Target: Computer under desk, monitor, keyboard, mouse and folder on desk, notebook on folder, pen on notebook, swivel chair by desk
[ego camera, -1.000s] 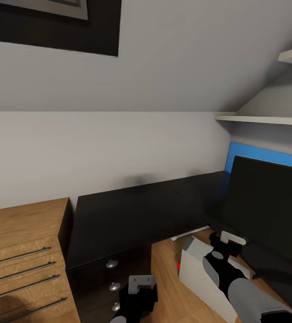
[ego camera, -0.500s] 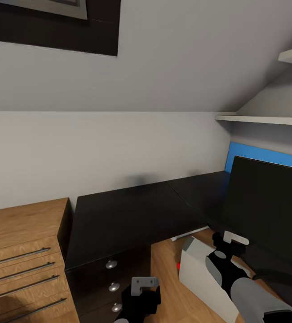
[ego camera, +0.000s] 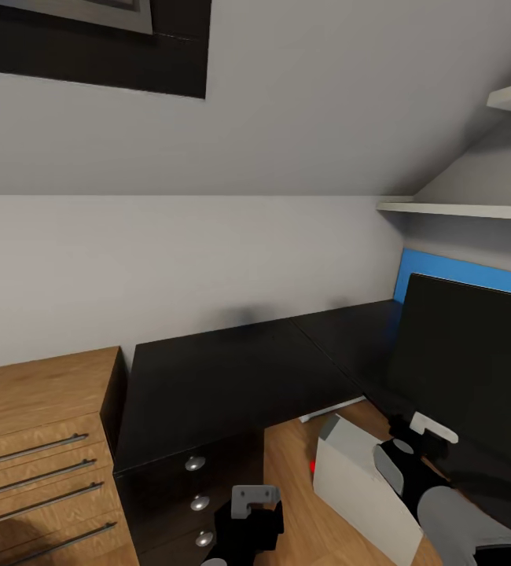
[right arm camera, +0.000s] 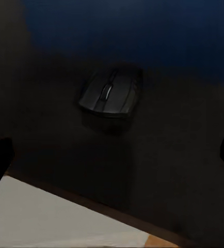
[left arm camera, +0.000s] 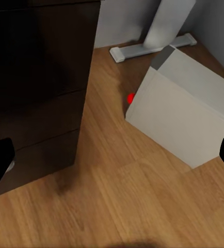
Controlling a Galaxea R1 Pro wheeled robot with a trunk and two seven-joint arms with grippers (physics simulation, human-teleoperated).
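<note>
Mouse (right arm camera: pixel 110 94) on desk (right arm camera: pixel 158 155) – ahead of open right claw (right arm camera: pixel 112 155), apart.

A home bedroom workspace: sloped ceiling (ego camera: pixel 303 94), black desk (ego camera: pixel 232 377), wooden dresser (ego camera: pixel 43 440), wall shelves (ego camera: pixel 460 209).

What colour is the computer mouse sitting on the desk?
Black, with a dark grey sheen; the mouse shows best in the right wrist view.

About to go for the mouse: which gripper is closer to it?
Right. The right gripper hangs over the black desk, the mouse just ahead of its open fingers. The left gripper hangs over the floor by the drawers.
</note>
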